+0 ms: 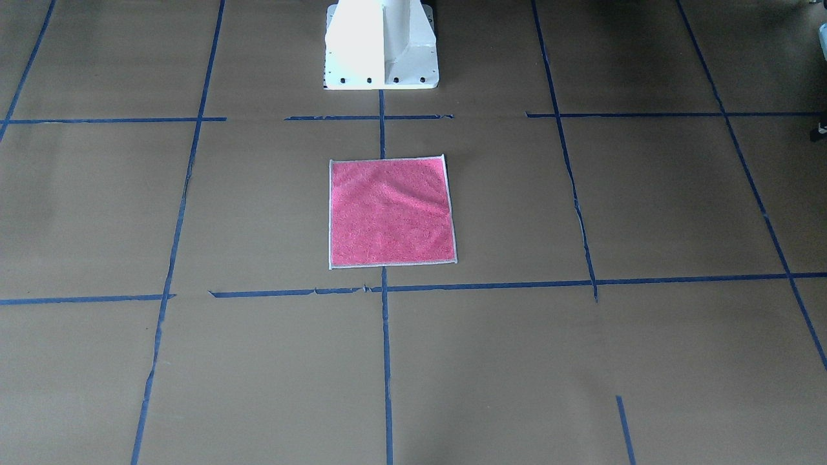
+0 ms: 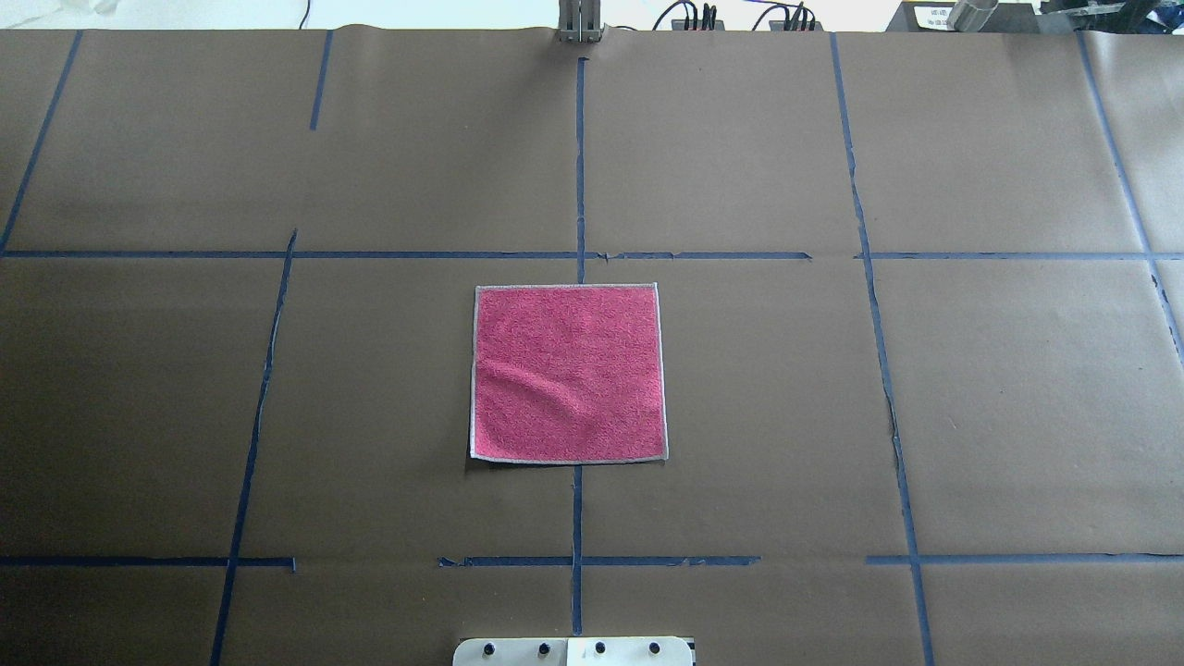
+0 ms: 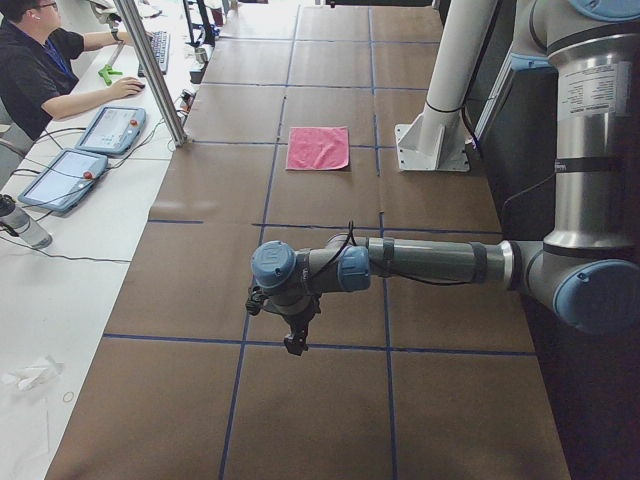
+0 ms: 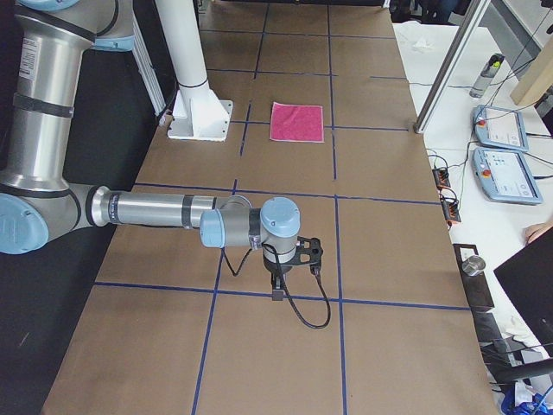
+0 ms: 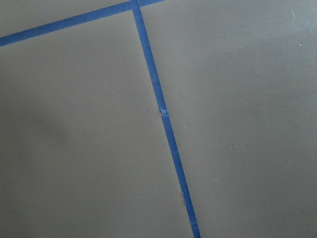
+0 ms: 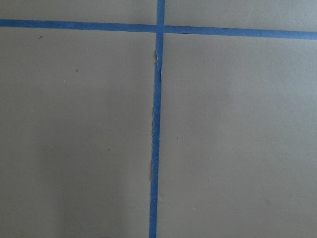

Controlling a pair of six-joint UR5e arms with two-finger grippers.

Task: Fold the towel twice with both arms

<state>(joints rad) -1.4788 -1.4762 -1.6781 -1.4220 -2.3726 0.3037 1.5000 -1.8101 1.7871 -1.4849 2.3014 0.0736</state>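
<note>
Nothing is folded yet: the towel [image 2: 569, 373] lies flat, pink side up, in the middle of the tabletop [image 2: 1017, 416], both folds are left to do, and the left pincer [image 3: 293, 342] and right pincer [image 4: 276, 292] hang far from it, spread or pinched together I cannot tell.

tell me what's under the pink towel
The towel lies flat on brown table paper, across a blue tape line. The covered tape stretch and the towel's underside are hidden.
</note>
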